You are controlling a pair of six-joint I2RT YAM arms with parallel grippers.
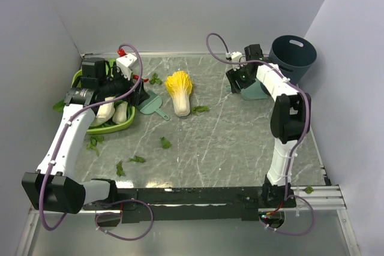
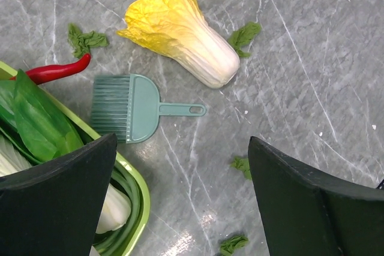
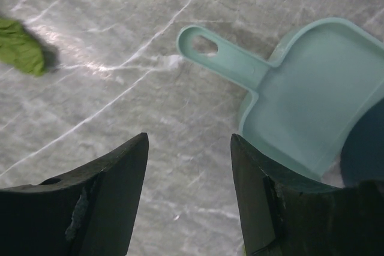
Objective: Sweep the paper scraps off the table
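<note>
Tool pickup step, no sweeping yet. Paper scraps [image 1: 165, 142] lie scattered on the table [image 1: 240, 148], most in the near-left part and 1 just right of the cabbage half [image 1: 179, 91]. Left gripper [image 2: 181, 143] hovers over the teal brush [image 2: 127, 107], fingers wide apart with nothing between them; the brush handle points toward the cabbage half. Right gripper [image 3: 189, 139] hangs at far right just short of the dustpan [image 3: 312, 106], fingers part-way apart with only bare table between them and the handle loop just ahead of the tips. Bin [image 1: 293, 57] stands in the far-right corner. Next, likely: each gripper lines up across its handle, drops, then closes. Both handles are thin and lie flat, so the tips must go right down to the table.
</note>
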